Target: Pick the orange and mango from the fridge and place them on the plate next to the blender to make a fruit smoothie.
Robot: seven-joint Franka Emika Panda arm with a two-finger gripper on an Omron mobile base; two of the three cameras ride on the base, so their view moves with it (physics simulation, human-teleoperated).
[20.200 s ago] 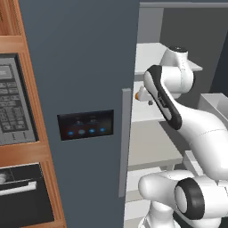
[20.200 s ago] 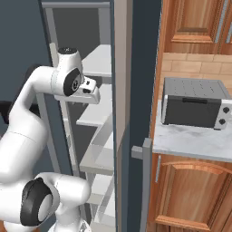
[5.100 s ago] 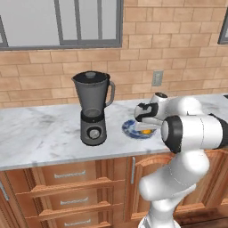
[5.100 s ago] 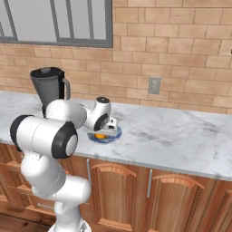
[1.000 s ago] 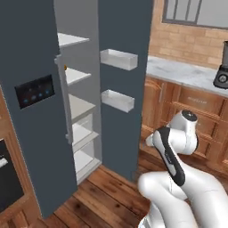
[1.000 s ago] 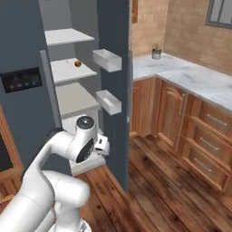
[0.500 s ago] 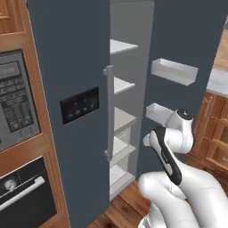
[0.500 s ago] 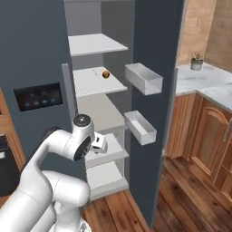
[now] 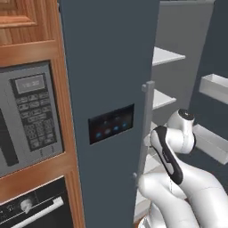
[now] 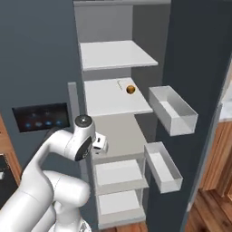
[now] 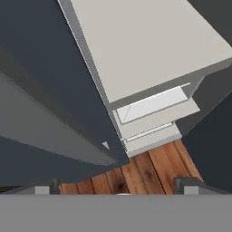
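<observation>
Above the gripper (image 10: pixel 100 144), whose fingers are standing apart and empty, the mango (image 10: pixel 130 89) is sitting on a fridge (image 10: pixel 41 68) shelf, calling for a level reach upward.

One mango (image 10: pixel 130 89), two door bins (image 10: pixel 172 110), one fridge (image 10: pixel 190 68).

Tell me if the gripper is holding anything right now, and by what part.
Nothing is held. The gripper is open, its tips spread with only floor between them; the mango sits on a fridge shelf.
</observation>
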